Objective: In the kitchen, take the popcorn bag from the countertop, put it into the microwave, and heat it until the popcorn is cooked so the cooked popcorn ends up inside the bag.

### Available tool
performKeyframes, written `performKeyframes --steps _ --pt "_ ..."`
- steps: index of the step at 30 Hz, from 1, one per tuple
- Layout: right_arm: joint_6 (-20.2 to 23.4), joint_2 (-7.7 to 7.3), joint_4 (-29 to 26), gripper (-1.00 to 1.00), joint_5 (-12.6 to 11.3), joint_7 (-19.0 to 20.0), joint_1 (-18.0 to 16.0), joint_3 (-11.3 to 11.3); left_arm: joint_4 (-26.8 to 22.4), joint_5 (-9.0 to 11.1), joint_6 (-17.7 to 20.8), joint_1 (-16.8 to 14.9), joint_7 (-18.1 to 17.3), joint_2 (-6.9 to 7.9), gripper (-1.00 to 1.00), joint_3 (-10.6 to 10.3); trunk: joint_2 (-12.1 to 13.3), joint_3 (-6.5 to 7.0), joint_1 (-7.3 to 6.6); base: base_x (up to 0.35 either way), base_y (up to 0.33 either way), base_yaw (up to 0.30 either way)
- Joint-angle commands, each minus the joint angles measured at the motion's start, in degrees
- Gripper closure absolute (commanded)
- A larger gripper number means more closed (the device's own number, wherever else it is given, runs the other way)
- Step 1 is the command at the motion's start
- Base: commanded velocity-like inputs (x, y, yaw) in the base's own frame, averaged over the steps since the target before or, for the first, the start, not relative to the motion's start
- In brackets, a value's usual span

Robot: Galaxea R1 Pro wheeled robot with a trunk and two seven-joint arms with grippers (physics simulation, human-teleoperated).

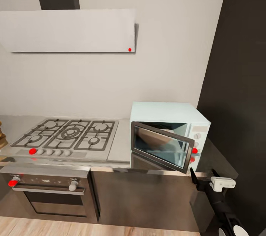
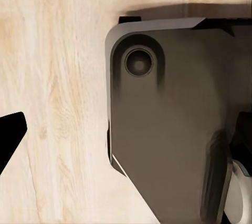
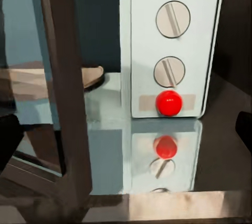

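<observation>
The pale mint-blue microwave stands at the right end of the grey steel countertop. Its dark glass door hangs partly open. Through the glass a tan-brown shape, the popcorn bag, sits inside; its edge shows past the door frame. No popcorn can be made out. My right gripper is open just in front of the control panel, facing two round knobs and a red dot, and holds nothing. My left gripper hangs open over the floor beside my base.
A gas hob lies flush in the counter left of the microwave, above a steel built-in oven with one red knob and one pale grey knob. A white hood hangs above. A tall dark cabinet rises right of the microwave. A brown object sits at the far left.
</observation>
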Motion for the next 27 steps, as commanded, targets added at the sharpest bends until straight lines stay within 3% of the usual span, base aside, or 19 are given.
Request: performKeyframes --steps 1,6,27 --pt "-0.2 0.00 0.0 -1.00 -0.5 0.1 0.0 0.1 0.0 0.0 0.0 0.0 0.0 0.00 -1.00 0.0 -0.1 -0.09 0.01 0.000 -0.301 0.000" --pt "-0.2 -0.03 0.0 -1.00 -0.5 0.1 0.0 0.1 0.0 0.0 0.0 0.0 0.0 0.07 -1.00 0.0 -0.1 -0.09 0.01 0.000 -0.242 0.000" --pt "-0.2 -0.04 0.0 -1.00 -0.5 0.0 0.0 -0.2 0.0 0.0 0.0 0.0 0.0 0.09 -1.00 0.1 -0.1 -0.09 0.01 0.000 -0.038 0.000"
